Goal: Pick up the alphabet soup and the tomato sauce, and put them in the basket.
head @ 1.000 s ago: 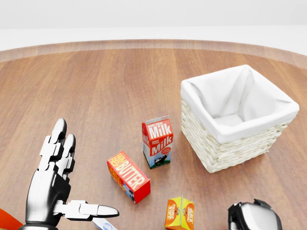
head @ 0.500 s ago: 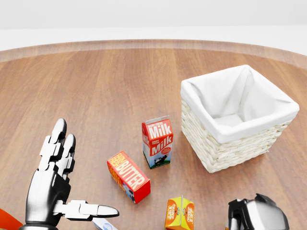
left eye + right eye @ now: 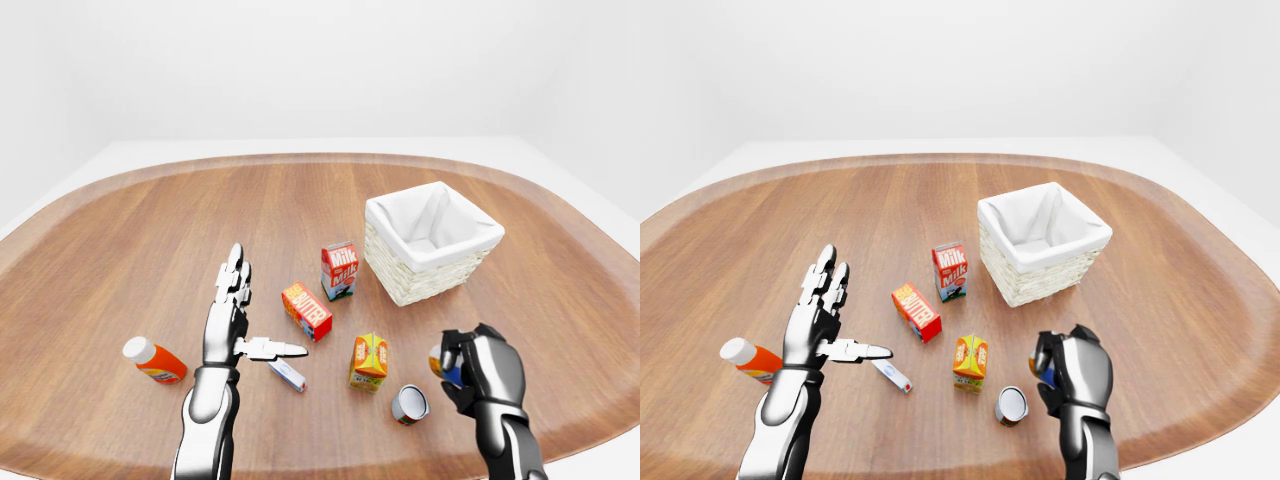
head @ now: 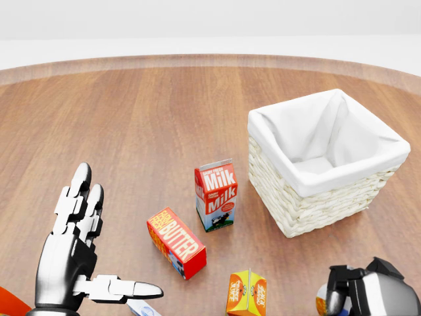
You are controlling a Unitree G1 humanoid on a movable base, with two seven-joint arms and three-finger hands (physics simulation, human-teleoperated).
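My right hand (image 3: 470, 368) is shut round a small can with a blue, orange and white label (image 3: 442, 364), which I take for the alphabet soup. It is held just above the table at the lower right of the left-eye view, and its edge shows in the head view (image 4: 323, 302). A second can with a red side (image 3: 410, 404), likely the tomato sauce, stands upright to the left of that hand. The white-lined wicker basket (image 3: 420, 282) stands above them and holds nothing. My left hand (image 3: 262, 310) hovers open at the lower left, fingers spread.
A milk carton (image 3: 339, 270), a butter box (image 3: 307, 311) and an orange juice carton (image 3: 369, 361) stand between my hands and the basket. A small white tube (image 3: 287, 375) lies under my left thumb. An orange bottle (image 3: 155, 361) lies at the far left.
In the head view my right hand has risen and shifted right along the bottom edge, bringing the can's label into sight. My left hand has stayed still.
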